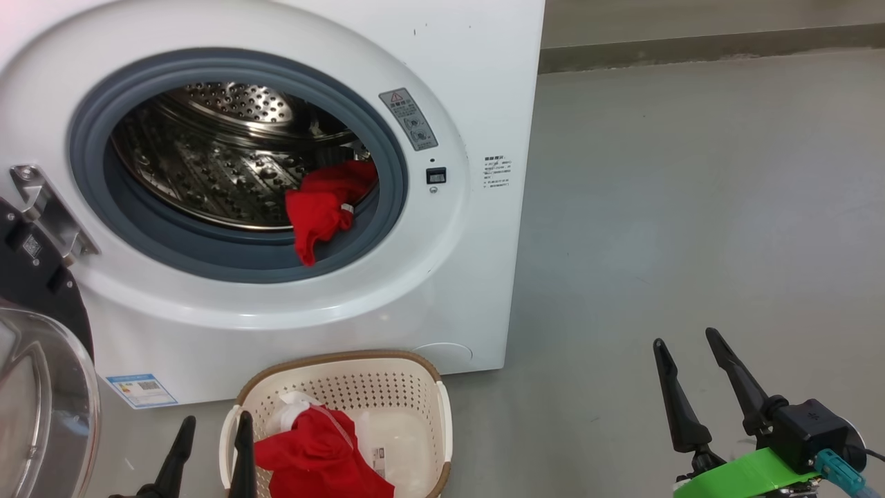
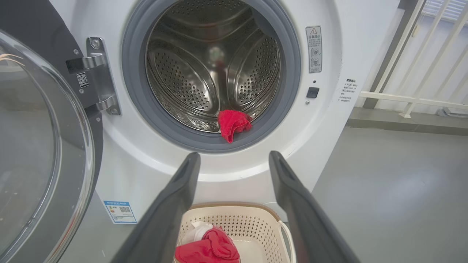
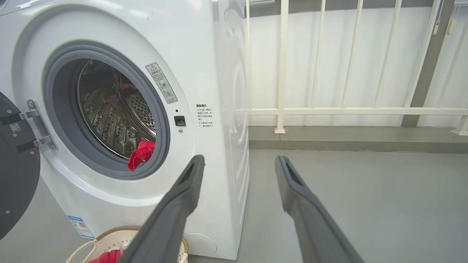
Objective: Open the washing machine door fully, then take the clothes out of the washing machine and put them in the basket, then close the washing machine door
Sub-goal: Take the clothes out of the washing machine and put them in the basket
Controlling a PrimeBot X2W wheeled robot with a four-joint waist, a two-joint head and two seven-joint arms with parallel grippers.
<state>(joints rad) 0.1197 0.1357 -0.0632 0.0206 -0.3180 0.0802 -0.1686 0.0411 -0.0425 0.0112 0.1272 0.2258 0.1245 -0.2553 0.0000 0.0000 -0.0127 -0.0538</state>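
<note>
You look mid-unloading. The washing machine (image 1: 470,104) has its door (image 1: 41,415) swung wide; some clothes (image 1: 314,453) lie in the basket (image 1: 346,357) at its foot, and one red piece (image 1: 321,207) hangs at the lip of its drum (image 1: 207,166). Left pincer (image 1: 215,416) and right pincer (image 1: 684,339) gape empty: reach in for that piece.

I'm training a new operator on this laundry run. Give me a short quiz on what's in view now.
1. True or false: red clothes lie in the basket.
2. The garment left in the washer lies: A at the drum's back; B over the gasket; C on the floor.
3. Fill in: the left claw and right claw are both ____.
Key: 1 true; 2 B; 3 open.
</note>
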